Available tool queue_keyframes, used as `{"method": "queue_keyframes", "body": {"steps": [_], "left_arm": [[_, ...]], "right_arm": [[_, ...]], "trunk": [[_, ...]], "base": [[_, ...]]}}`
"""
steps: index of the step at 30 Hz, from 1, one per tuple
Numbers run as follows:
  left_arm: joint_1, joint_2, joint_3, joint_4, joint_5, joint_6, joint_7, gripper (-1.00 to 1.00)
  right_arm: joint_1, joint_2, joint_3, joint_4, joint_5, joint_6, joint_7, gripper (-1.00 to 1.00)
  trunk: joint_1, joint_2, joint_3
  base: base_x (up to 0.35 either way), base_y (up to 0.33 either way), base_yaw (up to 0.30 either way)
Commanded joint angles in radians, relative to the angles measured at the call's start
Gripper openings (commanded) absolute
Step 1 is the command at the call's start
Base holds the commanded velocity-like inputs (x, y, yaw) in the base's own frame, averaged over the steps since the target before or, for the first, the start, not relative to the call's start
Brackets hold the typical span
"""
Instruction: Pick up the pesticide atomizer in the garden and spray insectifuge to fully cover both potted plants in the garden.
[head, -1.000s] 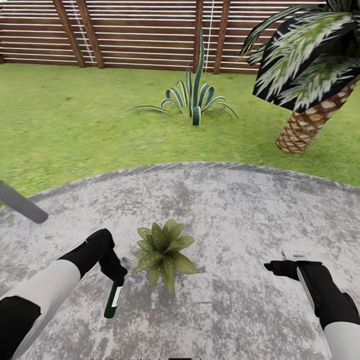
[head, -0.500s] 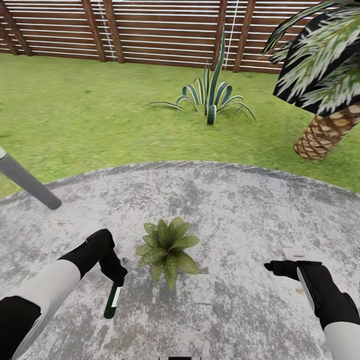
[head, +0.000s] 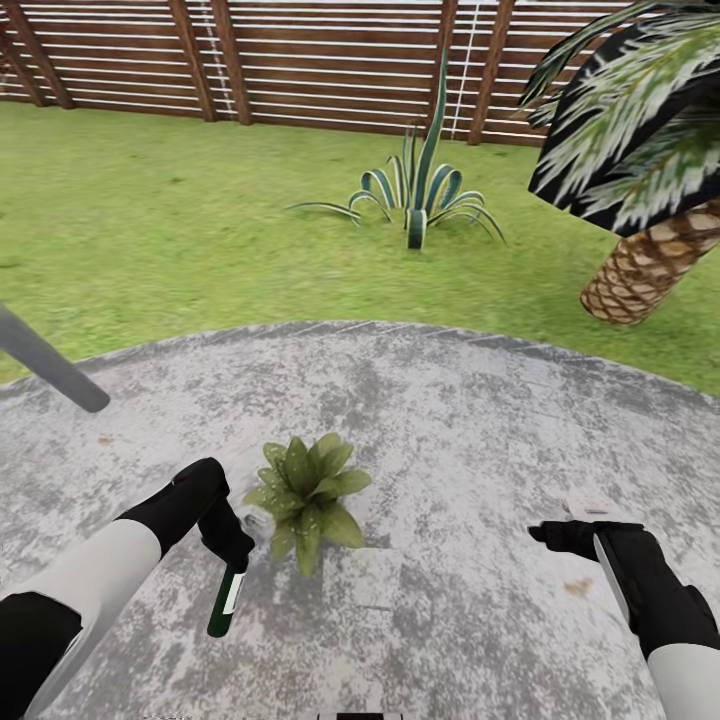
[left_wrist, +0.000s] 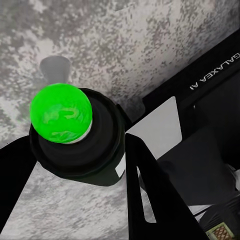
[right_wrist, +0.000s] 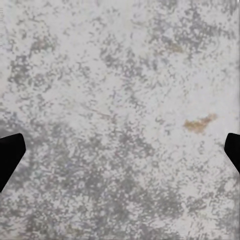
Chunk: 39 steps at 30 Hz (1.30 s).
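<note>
Our left pincer (head: 228, 560) is clamped on the pesticide atomizer (head: 226, 598), which hangs at the lower left of the head view, just left of the potted plant (head: 304, 487) on the grey patio (head: 470, 420). In the left wrist view the bottle (left_wrist: 75, 137) sits between the fingers (left_wrist: 150, 195), its bright green end facing the camera. Our right pincer (head: 545, 532), at the lower right of the head view, is spread apart and carries nothing, its tips at the two edges of the right wrist view over bare paving.

We judge the main risk to be aim: the bottle points at the paving beside the plant, so spray could miss the leaves. We see one rosette here, so the second could go uncovered.
</note>
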Motion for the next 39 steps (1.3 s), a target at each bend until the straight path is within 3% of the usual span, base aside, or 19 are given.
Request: {"method": "queue_keyframes", "body": {"steps": [1,17,29,39], "left_arm": [[-0.001,0.0,-0.004,-0.002,-0.009,0.007,-0.01,-1.0],[0.001,0.001,0.0,-0.002,-0.009,0.007,-0.012,-1.0],[0.005,0.0,0.0,-0.001,-0.009,0.007,-0.012,-1.0],[0.006,0.0,0.0,-0.001,-0.009,0.007,-0.012,-1.0]], "right_arm": [[0.0,0.0,-0.002,-0.001,0.011,0.003,0.009,1.0],[0.0,0.001,-0.001,-0.001,0.012,0.003,0.009,1.0],[0.0,0.001,0.0,-0.001,0.009,0.003,0.009,1.0],[0.0,0.001,0.0,-0.001,0.01,0.003,0.009,1.0]], "trunk": [[0.0,0.0,-0.001],[0.0,0.0,-0.01],[0.0,0.0,-0.013],[0.0,0.0,-0.018]], "base": [[0.0,-0.041,0.246],[0.0,-0.004,0.262],[0.0,-0.005,0.094],[0.0,-0.276,0.214]]}}
